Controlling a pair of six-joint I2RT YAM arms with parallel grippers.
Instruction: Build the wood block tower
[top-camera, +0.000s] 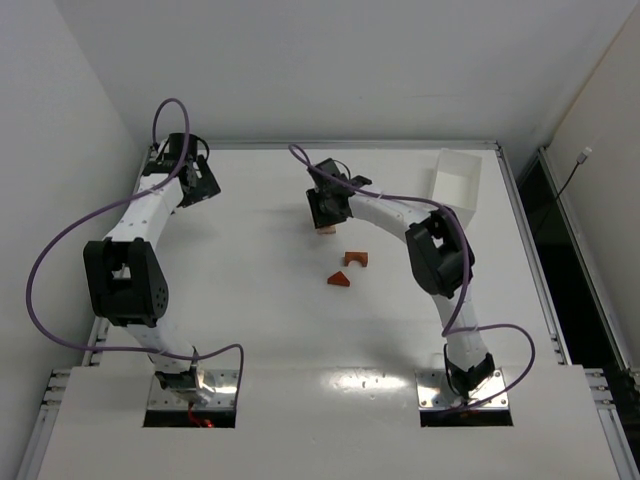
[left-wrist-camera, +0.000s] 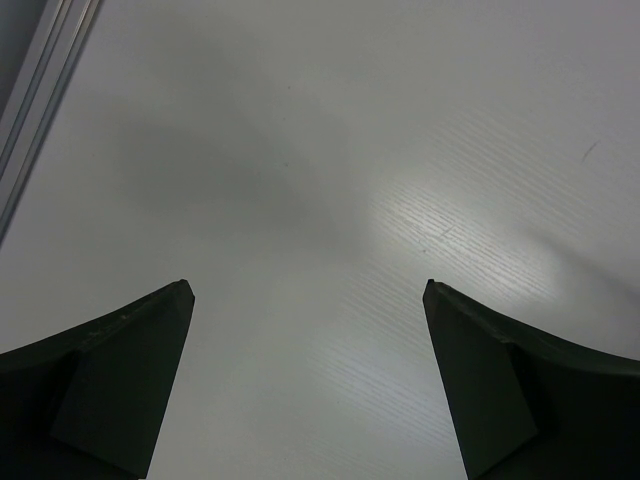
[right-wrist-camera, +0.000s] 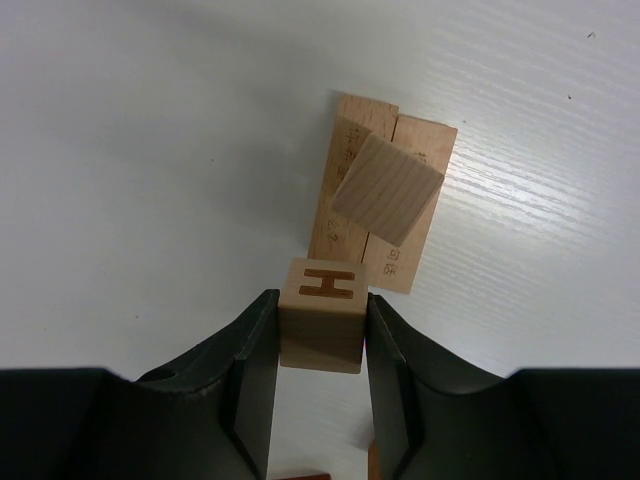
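My right gripper (right-wrist-camera: 321, 325) is shut on a light tan cube (right-wrist-camera: 322, 310) marked H and holds it above the table. Just beyond it lie two flat tan planks (right-wrist-camera: 380, 190) side by side, with a tan cube (right-wrist-camera: 388, 188) resting turned on top of them. In the top view the right gripper (top-camera: 327, 212) hangs over this stack (top-camera: 327, 230). A reddish-brown arch block (top-camera: 355, 259) and a reddish-brown triangular wedge (top-camera: 339, 279) lie on the table nearer the arms. My left gripper (left-wrist-camera: 308, 290) is open and empty over bare table at the far left (top-camera: 197, 185).
A white rectangular tray (top-camera: 455, 182) stands at the back right. The table's metal edge (left-wrist-camera: 40, 90) shows at the upper left of the left wrist view. White walls close the table in at the left and back.
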